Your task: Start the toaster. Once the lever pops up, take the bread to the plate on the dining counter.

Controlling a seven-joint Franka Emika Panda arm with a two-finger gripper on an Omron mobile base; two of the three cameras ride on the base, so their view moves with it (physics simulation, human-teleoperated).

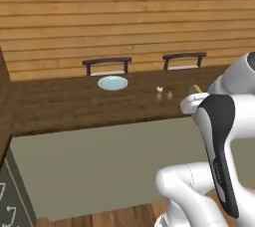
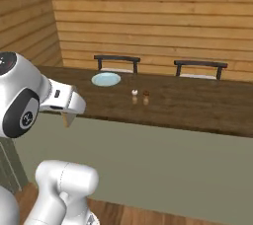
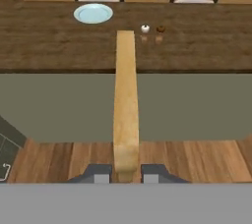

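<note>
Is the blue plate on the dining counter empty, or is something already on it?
Empty. The plate shows a bare pale blue surface on the dining counter; the bread is edge-on in the shut gripper.

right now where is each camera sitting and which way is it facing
Left base view: behind the arm on its left, facing the dining counter and plate; white arm at lower right.
Right base view: behind on the right, same counter; arm at lower left.
Hand view: on the hand, looking along the end effector, shut on the bread seen edge-on, toward the counter.
All three share the plate, two small shakers and two chairs.
</note>
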